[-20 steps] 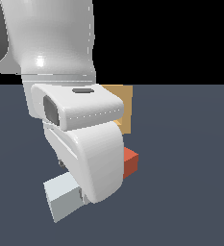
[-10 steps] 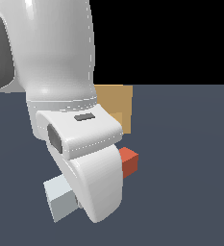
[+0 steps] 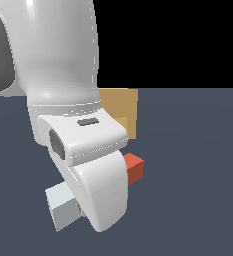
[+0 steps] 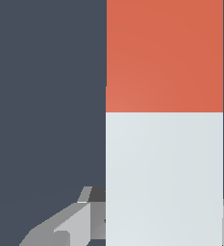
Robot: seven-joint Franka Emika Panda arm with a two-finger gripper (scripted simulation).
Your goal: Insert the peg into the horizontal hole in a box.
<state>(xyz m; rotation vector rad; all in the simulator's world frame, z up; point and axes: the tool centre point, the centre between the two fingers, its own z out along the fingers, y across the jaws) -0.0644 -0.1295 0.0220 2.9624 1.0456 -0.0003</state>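
Red end of peg points toward box, long axis level w/ floor; pincer straddles it, grip unclear.

The white arm bends low at the near left; its gripper seems closed around something, though only grey fingers partly show.

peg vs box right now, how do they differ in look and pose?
Colour: the long square-sectioned peg is two-toned, pale grey-white with a red-orange end, while the flat-faced tan-orange box is one plain colour.
Shape: the peg is a slender bar; the box is a broad block.
Visibility: the peg's two ends show either side of the white arm; the box is partly hidden behind it, hole unseen.
Shared: both are square-edged and matte.
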